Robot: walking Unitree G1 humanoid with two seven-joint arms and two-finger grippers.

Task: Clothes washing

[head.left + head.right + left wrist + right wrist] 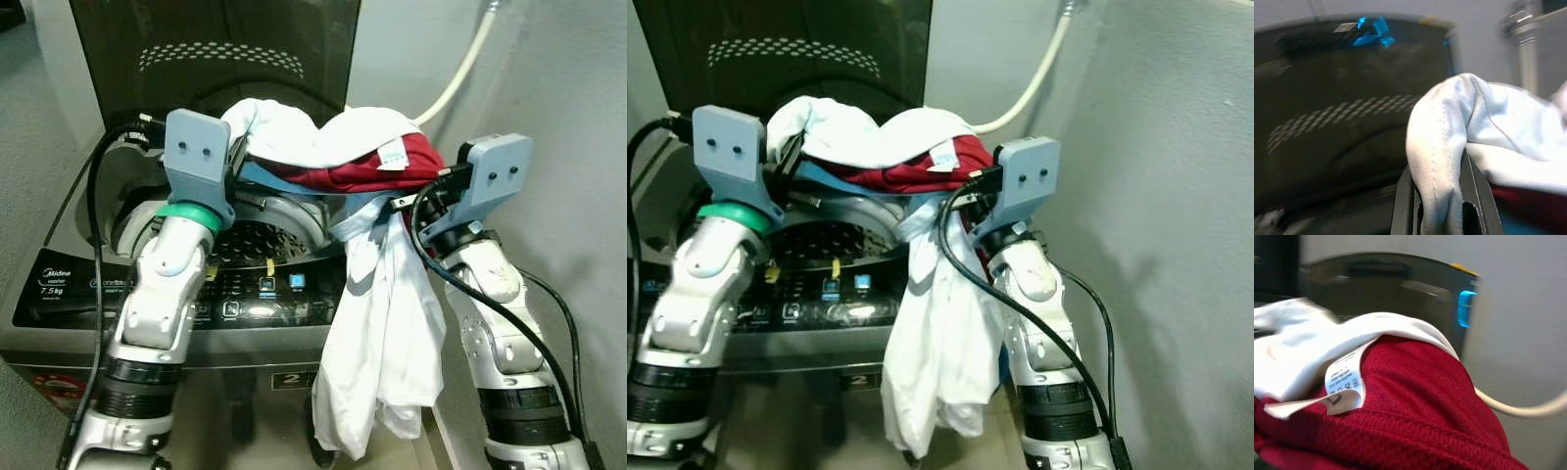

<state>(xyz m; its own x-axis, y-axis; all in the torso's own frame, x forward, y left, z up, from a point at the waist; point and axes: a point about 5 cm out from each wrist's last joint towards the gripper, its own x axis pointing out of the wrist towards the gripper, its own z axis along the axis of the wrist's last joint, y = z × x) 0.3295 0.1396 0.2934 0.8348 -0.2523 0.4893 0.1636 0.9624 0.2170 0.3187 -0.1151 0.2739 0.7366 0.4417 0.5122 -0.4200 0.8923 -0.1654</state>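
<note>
Above washer (pixel 118 284), both raised arms hold bundled clothes (pixel 333 152).

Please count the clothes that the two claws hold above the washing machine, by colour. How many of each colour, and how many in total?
White garment: 1
Red garment: 1
Blue garment: 1, mostly hidden
Total: 3, as far as the bundle shows

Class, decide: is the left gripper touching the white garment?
Touching. The left wrist view shows the left gripper with its fingers closed around a fold of the white garment.
</note>
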